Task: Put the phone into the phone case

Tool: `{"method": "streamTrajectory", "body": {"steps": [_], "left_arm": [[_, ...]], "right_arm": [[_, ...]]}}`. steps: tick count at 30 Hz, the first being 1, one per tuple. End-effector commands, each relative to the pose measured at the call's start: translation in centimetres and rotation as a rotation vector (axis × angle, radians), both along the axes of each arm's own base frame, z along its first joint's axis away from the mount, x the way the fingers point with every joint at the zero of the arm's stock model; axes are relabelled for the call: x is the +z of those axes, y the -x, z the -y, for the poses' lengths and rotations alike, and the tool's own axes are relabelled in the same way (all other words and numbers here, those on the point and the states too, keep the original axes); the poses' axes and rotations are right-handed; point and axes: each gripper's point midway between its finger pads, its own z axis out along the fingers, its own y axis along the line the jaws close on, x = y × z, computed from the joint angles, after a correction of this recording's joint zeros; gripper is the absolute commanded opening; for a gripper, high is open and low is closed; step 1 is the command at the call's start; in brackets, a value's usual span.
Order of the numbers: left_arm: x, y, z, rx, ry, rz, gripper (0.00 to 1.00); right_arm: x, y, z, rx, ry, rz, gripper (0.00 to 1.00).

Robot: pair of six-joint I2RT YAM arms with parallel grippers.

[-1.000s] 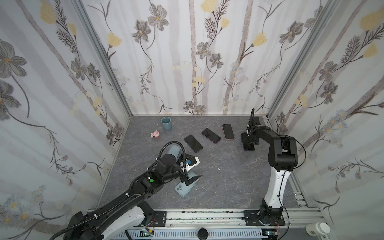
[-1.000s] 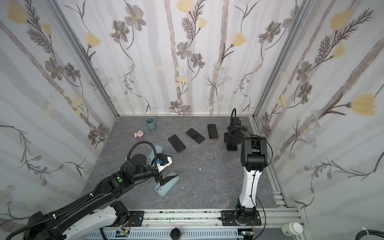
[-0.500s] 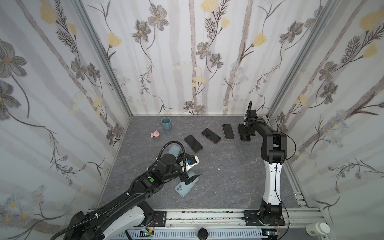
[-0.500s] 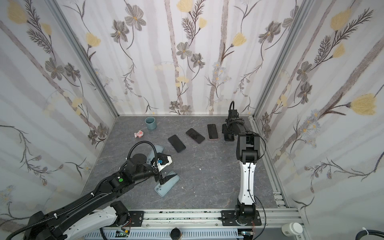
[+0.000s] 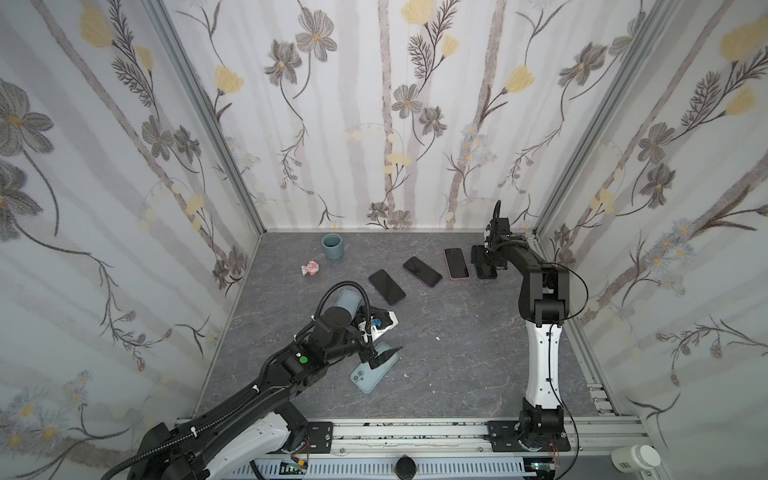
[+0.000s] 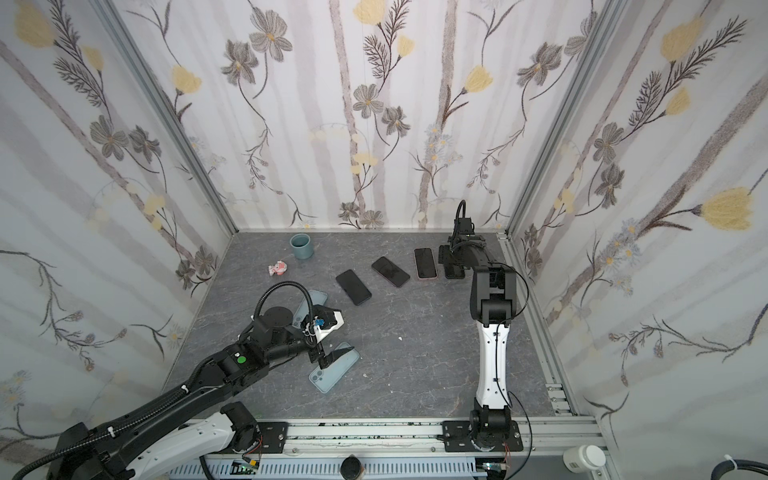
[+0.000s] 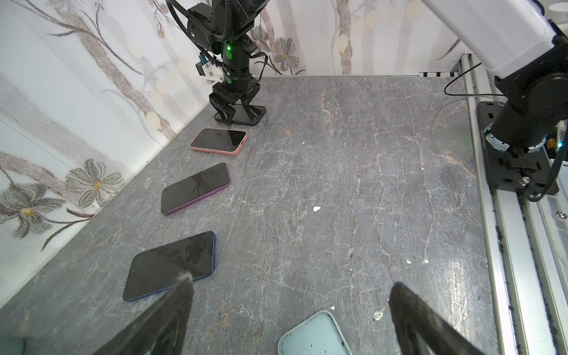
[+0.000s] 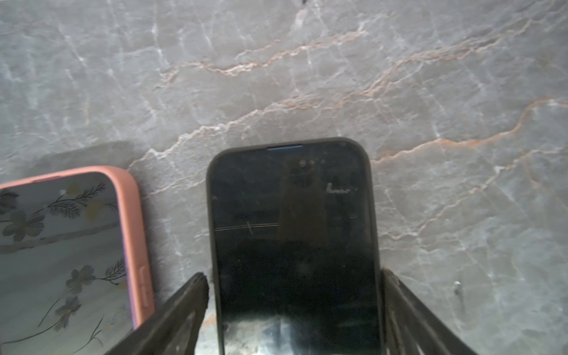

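Near left, under the left arm: the left gripper (image 7: 290, 285) is held high with its jaws spread wide and empty over the pale blue case (image 5: 370, 376), which lies open side up on the table (image 5: 457, 353).
Case axis: in both top views it runs on a diagonal, near-left to far-right, with the camera holes at the near end.
Behind the left wrist: a second pale blue slab (image 5: 348, 298) is half hidden by the arm. I cannot tell whether it is a phone or a case.
Middle row: the dark blue phone (image 5: 386, 286), purple-edged phone (image 5: 422, 271) and pink-cased phone (image 5: 456, 262) lie face up and apart, stepping toward the far right.
Far right corner: the black phone (image 8: 292, 230) lies flat and face up just beside the pink-cased one, with a dark rim round its screen.
Right gripper (image 8: 295, 276): its jaws are parted astride the black phone's long edges. A sliver of table shows on one side, so it does not look clamped.
Key relation: the black phone's long axis runs straight out between the right jaws, so the right arm is much the nearer. The empty case lies well apart, toward the near left.
Judgement: the black phone looks already cased, so the next phone must travel down to the left arm's side.
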Motion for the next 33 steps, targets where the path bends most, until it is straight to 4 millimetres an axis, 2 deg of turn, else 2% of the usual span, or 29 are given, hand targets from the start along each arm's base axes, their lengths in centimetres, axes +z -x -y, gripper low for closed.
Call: {"method": "streamTrajectory", "body": {"steps": [1, 6, 11, 16, 21, 26, 29, 33], "left_arm": [[0.7, -0.2, 0.1, -0.003, 0.018, 0.036, 1.00], [1.0, -0.3, 0.2, -0.001, 0.025, 0.041, 1.00], [1.9, -0.9, 0.0, 0.038, 0.052, 0.054, 1.00], [3.2, -2.5, -1.0, 0.139, 0.092, 0.085, 1.00], [4.6, -4.3, -2.4, 0.269, 0.141, 0.102, 1.00], [5.8, -6.2, -3.8, 0.401, 0.189, 0.068, 1.00], [6.4, -7.2, -4.7, 0.484, 0.216, 0.042, 1.00], [7.2, -8.3, -5.5, 0.568, 0.261, -0.014, 1.00]], "right_arm": [[0.1, 1.0, -1.5, 0.025, -0.072, -0.039, 0.97], [2.1, 0.8, -1.0, 0.005, -0.049, -0.009, 1.00], [5.5, 0.5, -0.4, -0.033, 0.007, 0.054, 1.00], [5.7, 1.3, -1.3, -0.038, 0.005, 0.058, 1.00], [7.0, 2.4, -3.9, -0.007, -0.027, 0.109, 1.00], [8.9, 4.4, -7.4, 0.044, -0.071, 0.177, 1.00], [9.4, 6.2, -10.2, 0.099, -0.096, 0.191, 0.99], [9.5, 9.2, -15.4, 0.232, -0.109, 0.197, 0.99]]}}
